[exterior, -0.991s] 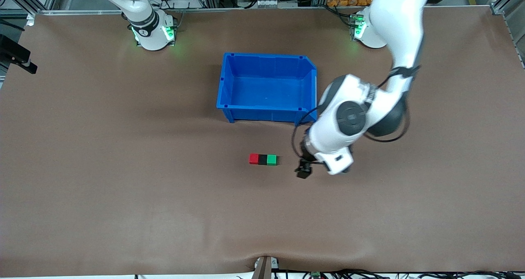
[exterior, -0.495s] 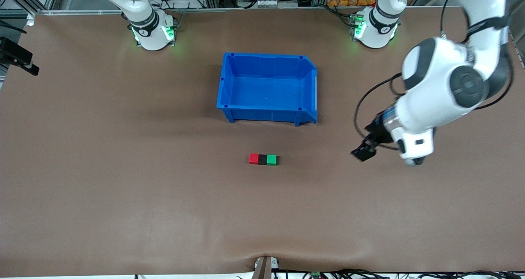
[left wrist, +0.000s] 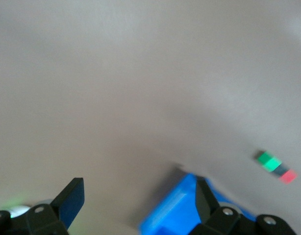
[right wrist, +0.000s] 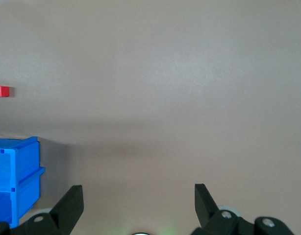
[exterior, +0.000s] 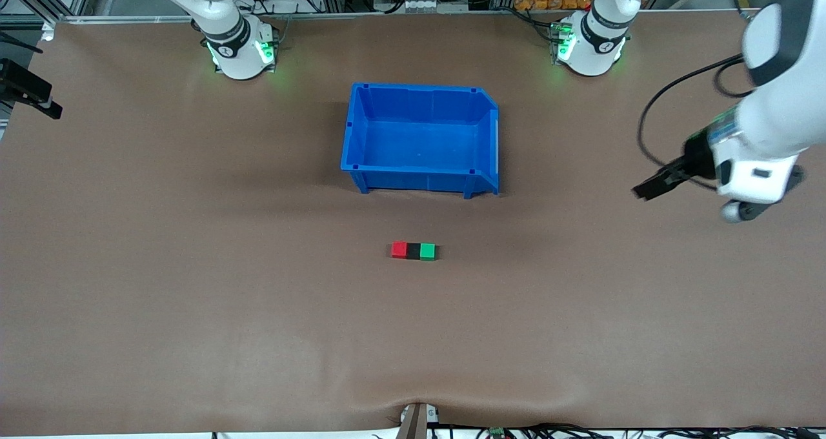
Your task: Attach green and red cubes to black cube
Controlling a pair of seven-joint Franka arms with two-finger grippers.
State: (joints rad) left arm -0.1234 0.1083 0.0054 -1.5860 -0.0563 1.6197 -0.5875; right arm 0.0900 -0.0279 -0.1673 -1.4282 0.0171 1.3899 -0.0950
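The 3 cubes lie in 1 short row on the brown table [exterior: 193, 297], touching side to side: the red cube [exterior: 399, 250] at the right arm's end of the row, the black cube [exterior: 413, 250] in the middle, and the green cube [exterior: 427, 251] at the left arm's end. The row sits nearer to the front camera than the blue bin [exterior: 423, 181], apart from it, with bare table between them. The bin stands upright with its open top up, roughly midway between the 2 arm bases.

The left gripper [exterior: 648, 188] hangs in the air over the table toward the left arm's end, well apart from the cubes and the bin. Its 2 fingers are spread wide with nothing between them; the left wrist view shows both fingers [left wrist: 69, 200] parted, with the bin's blue corner and the row of cubes farther off.

The right gripper [right wrist: 136, 203] shows at the far left edge of the front view and in the right wrist view, raised over bare table, its 2 fingers [right wrist: 72, 205] spread wide and holding nothing. That view catches the bin's corner at its edge and a small piece of the red cube. The right arm waits; in the front view only its base, lower links and gripper show.
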